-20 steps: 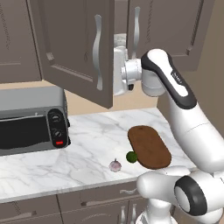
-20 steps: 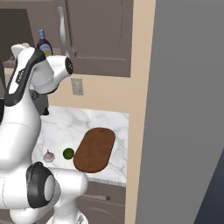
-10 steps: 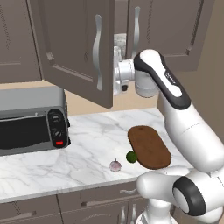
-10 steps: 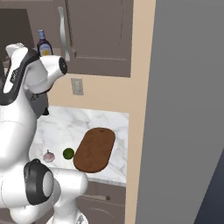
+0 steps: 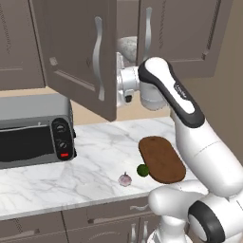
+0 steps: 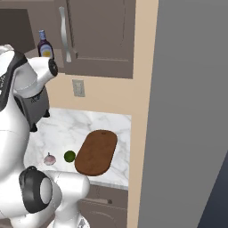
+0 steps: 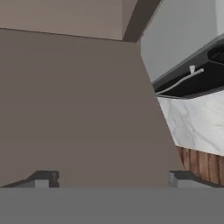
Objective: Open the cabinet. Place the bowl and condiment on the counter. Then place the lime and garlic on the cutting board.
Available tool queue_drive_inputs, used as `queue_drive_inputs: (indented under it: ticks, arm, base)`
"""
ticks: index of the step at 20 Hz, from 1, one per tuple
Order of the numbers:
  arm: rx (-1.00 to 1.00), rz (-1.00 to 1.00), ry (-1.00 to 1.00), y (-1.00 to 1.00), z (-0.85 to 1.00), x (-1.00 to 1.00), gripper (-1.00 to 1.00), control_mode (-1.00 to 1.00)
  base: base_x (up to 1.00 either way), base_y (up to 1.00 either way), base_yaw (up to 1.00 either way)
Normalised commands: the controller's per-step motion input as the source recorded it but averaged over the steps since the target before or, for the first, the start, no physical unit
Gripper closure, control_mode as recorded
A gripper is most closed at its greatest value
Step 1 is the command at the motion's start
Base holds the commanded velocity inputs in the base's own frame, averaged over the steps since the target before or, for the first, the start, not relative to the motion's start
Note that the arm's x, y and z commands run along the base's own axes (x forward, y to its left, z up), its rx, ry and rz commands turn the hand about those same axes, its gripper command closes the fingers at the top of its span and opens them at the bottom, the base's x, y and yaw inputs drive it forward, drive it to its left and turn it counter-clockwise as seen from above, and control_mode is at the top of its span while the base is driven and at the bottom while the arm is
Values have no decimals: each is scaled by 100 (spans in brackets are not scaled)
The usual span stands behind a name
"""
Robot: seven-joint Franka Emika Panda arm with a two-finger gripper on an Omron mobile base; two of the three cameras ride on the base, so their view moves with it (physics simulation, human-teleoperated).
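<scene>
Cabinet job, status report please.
Gripper open, empty, at cabinet. Door ajar; bowl, condiment still shelved. Door partly blocks access.

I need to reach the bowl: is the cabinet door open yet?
Open: the cabinet door stands swung out over the counter, and the bowl shows behind its edge.

You see a dark grey-brown panelled cabinet door (image 5: 80, 52), a white grey-veined marble table (image 5: 90, 161), a reddish-brown oval wooden board (image 5: 161, 159), a dark green round lime (image 5: 142, 170) and a pinkish-white garlic bulb (image 5: 125, 179).
</scene>
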Motion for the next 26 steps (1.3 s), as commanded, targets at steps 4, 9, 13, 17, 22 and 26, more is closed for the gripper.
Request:
queue_drive_inputs:
  ticks: [4, 9, 13, 17, 22, 26]
  arm:
    - [0, 1, 5, 38, 5, -28, -100, -100]
    - [0, 0, 0, 36, 0, 7, -100, -100]
    - [0, 0, 0, 34, 0, 13, -100, -100]
    - [0, 0, 0, 40, 0, 7, -100, -100]
    - [0, 0, 0, 35, 0, 0, -100, -100]
    - [0, 0, 0, 28, 0, 0, -100, -100]
  base:
    - [0, 0, 0]
    - [0, 0, 0]
    - [0, 0, 0]
    - [0, 0, 0]
    - [0, 0, 0]
    - [0, 0, 0]
